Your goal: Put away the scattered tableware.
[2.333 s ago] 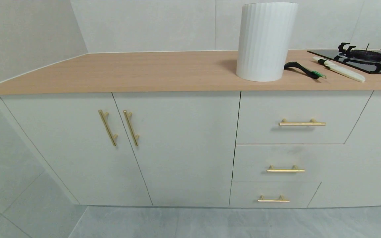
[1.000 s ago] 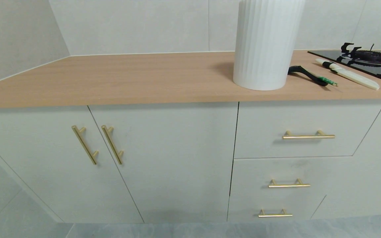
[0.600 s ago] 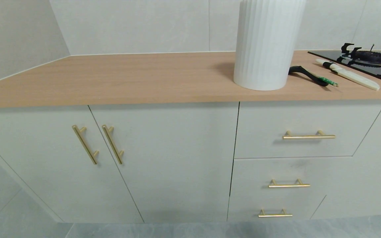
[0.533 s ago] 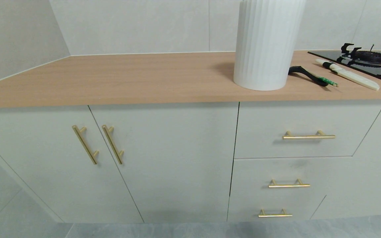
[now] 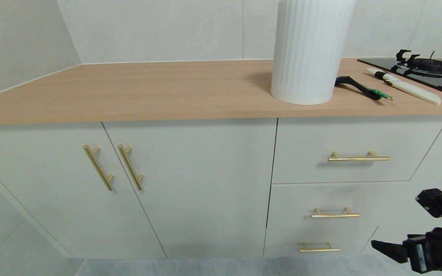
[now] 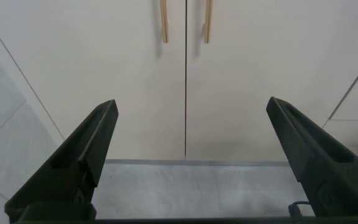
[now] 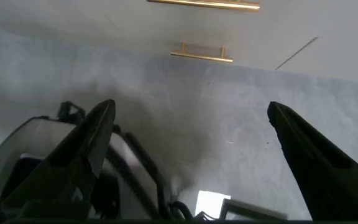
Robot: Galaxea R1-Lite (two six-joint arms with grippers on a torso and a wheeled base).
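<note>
Head view: 1 canister [image 5: 307, 53], 1 black utensil [image 5: 355, 85], 1 knife [image 5: 405, 86] (cream) on countertop [image 5: 148, 92].

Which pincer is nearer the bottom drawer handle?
Right. The right pincer hangs just right of the bottom drawer handle; the left pincer faces the double doors, farther left.

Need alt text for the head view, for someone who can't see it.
A wooden counter over pale cabinets holds a tall white ribbed container, with a black utensil and a white knife to its right, near a stove. The open right gripper hangs low before the drawers.
</note>
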